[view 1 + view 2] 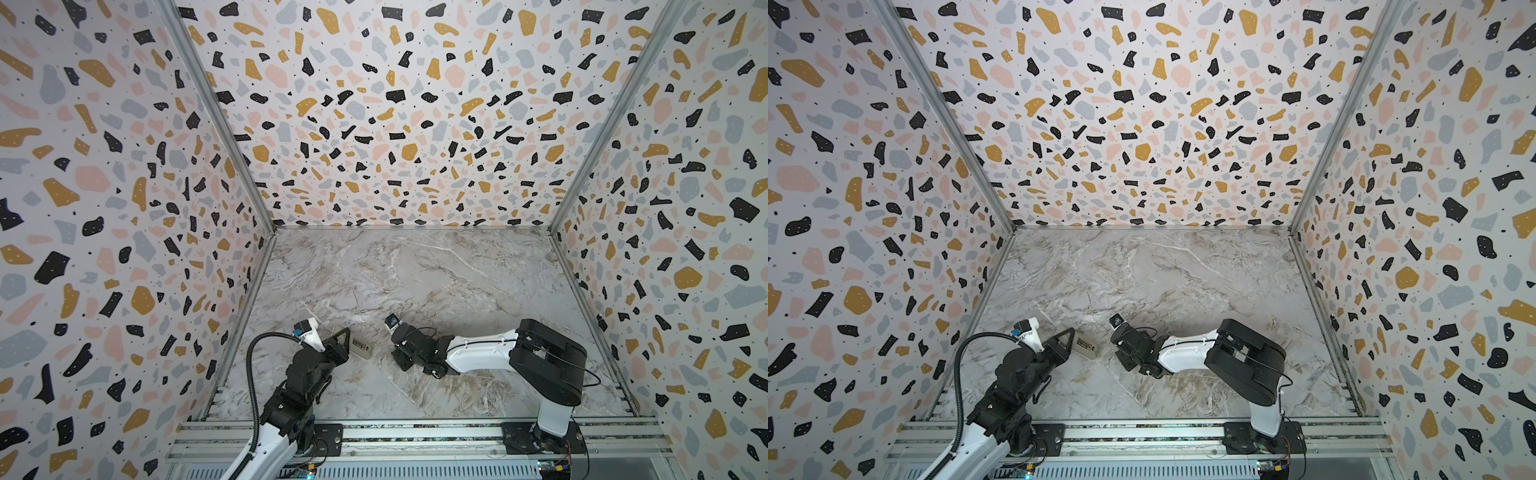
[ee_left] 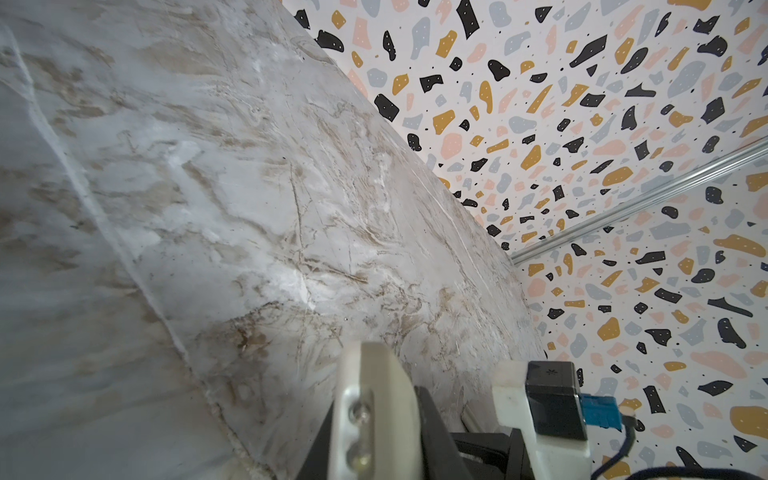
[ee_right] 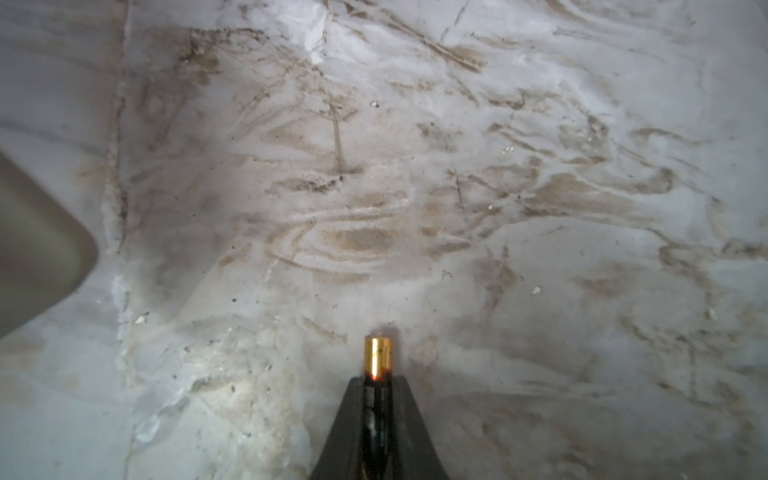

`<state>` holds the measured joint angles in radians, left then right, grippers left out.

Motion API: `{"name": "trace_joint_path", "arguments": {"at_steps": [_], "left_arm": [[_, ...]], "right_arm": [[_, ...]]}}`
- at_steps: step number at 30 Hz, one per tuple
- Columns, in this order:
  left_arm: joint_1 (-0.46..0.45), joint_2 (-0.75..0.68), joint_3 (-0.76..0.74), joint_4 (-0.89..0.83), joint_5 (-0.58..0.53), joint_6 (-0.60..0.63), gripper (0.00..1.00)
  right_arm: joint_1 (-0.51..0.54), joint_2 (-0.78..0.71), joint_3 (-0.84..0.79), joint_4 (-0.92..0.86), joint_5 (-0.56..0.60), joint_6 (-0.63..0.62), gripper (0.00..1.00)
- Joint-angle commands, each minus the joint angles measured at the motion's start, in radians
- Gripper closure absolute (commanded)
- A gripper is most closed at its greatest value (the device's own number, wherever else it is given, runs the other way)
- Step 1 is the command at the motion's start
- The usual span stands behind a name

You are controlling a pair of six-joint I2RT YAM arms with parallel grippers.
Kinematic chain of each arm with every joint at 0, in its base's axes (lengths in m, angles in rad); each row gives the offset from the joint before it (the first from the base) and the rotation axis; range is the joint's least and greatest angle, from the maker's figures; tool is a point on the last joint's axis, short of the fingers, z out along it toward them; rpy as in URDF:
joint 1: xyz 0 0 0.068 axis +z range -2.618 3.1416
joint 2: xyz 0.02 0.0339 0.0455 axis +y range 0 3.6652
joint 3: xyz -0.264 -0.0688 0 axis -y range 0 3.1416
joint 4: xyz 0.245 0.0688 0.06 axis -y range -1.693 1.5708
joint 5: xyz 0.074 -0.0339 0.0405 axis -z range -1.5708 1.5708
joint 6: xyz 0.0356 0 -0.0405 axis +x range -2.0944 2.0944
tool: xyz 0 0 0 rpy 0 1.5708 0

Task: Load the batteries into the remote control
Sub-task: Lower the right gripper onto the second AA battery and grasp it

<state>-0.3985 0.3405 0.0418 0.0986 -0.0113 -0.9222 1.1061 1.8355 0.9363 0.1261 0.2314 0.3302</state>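
The remote control (image 1: 360, 348) (image 1: 1087, 347) is a slim pale slab lying low over the marble between my two grippers, its open back turned up. My left gripper (image 1: 341, 338) (image 1: 1068, 337) is shut on its near end. In the left wrist view the remote (image 2: 382, 386) stands edge-on between the black fingers (image 2: 434, 432). My right gripper (image 3: 377, 384) is shut on one of the batteries (image 3: 377, 357), whose coppery end sticks out past the fingertips just above the table. In both top views that gripper (image 1: 400, 360) (image 1: 1124, 360) points down to the right of the remote, and the battery is hidden.
Terrazzo-patterned walls (image 1: 124, 249) close in the marble table (image 1: 415, 282) on three sides. An aluminium rail (image 1: 415, 436) with both arm bases runs along the front. A blurred pale rounded shape (image 3: 37, 249) sits at the edge of the right wrist view.
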Motion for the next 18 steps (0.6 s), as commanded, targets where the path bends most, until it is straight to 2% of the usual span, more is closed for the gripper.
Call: {"name": "trace_joint_path", "arguments": {"at_steps": [1,5,10,18], "left_arm": [[0.006,0.026,0.002,0.115,0.072,0.031,1.0],[0.007,0.1,0.022,0.145,0.157,0.093,1.0],[0.006,0.156,0.03,0.226,0.247,0.116,1.0],[0.006,0.164,0.063,0.185,0.311,0.166,1.0]], "right_arm": [[-0.013,-0.046,-0.03,-0.062,-0.028,-0.011,0.93],[-0.02,-0.063,-0.036,-0.086,-0.051,-0.023,1.0],[-0.02,-0.113,-0.043,-0.138,-0.097,-0.037,1.0],[0.015,-0.231,-0.111,-0.215,-0.127,-0.012,1.0]]}}
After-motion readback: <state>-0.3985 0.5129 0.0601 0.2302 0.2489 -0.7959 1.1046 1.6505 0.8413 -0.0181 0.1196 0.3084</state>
